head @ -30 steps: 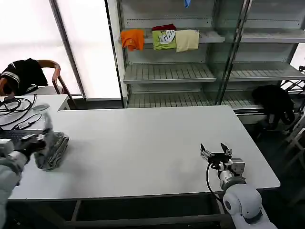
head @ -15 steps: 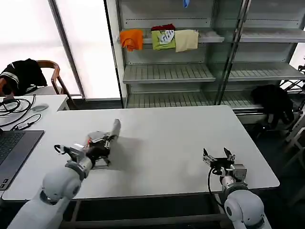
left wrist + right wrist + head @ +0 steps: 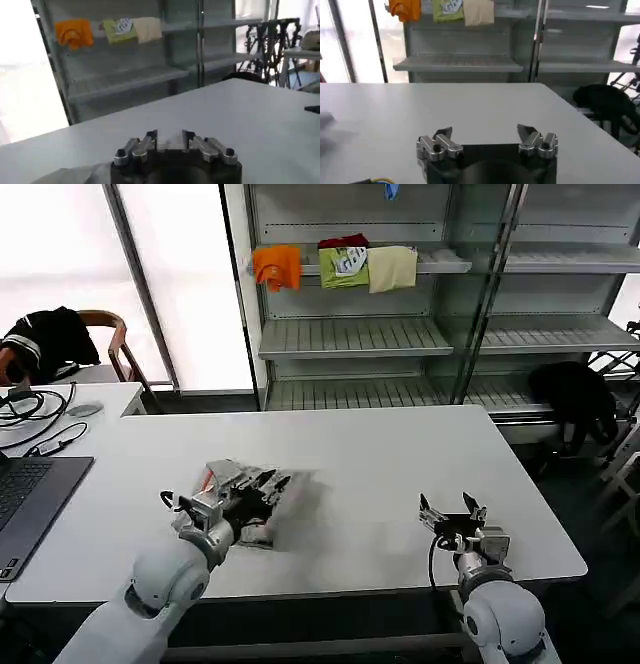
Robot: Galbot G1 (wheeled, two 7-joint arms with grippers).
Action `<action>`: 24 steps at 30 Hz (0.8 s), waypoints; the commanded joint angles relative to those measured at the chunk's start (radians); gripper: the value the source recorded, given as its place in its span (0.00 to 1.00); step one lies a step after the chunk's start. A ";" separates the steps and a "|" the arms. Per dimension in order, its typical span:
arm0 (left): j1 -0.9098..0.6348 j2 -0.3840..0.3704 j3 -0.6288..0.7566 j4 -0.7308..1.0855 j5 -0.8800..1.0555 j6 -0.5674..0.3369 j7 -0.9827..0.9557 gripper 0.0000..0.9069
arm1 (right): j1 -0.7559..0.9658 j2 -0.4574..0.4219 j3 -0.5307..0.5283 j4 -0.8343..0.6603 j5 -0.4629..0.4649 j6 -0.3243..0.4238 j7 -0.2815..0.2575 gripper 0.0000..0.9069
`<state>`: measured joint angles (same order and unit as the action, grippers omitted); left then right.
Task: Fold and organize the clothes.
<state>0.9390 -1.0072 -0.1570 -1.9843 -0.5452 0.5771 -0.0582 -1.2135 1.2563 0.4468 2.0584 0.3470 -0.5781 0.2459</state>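
Observation:
A bundled light grey shirt (image 3: pixel 250 522) with a bit of orange showing lies at the left-middle of the white table (image 3: pixel 380 454). My left gripper (image 3: pixel 262 486) sits in it, shut on a fold of the cloth. In the left wrist view the fingers of that gripper (image 3: pixel 169 136) stand close together with grey fabric between them. More of the grey shirt (image 3: pixel 65 176) bunches beside the wrist. My right gripper (image 3: pixel 452 514) hovers open near the table's front right, well away from the shirt. Nothing lies between the fingers of the right gripper (image 3: pixel 485 132).
Orange (image 3: pixel 277 264), green (image 3: pixel 345 266) and cream (image 3: pixel 393 267) folded garments sit on a top shelf behind the table. A laptop (image 3: pixel 30 494) and cables (image 3: pixel 35 409) lie at the far left. Black garments hang on a chair (image 3: pixel 45 339) and at the right (image 3: pixel 575 399).
My left arm has swung from the far left edge toward the table's middle, carrying the grey bundle with it. The right gripper has hardly moved.

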 commanded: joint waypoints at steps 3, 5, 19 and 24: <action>-0.027 -0.100 -0.012 -0.005 -0.112 0.000 -0.089 1.00 | 0.050 0.019 -0.048 -0.024 0.180 -0.001 0.018 1.00; -0.016 -0.079 -0.061 -0.015 -0.066 0.001 -0.103 1.00 | 0.081 0.028 -0.083 -0.031 0.282 -0.002 0.033 1.00; 0.071 0.021 -0.309 -0.040 0.030 0.002 -0.196 1.00 | 0.422 0.136 -0.341 -0.300 0.606 -0.004 0.137 1.00; 0.088 0.027 -0.328 -0.040 0.026 0.002 -0.195 1.00 | 0.451 0.170 -0.422 -0.352 0.604 -0.004 0.144 1.00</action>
<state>0.9887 -1.0015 -0.3725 -2.0181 -0.5466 0.5785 -0.2155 -0.9279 1.3606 0.2029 1.8651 0.8034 -0.5822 0.3542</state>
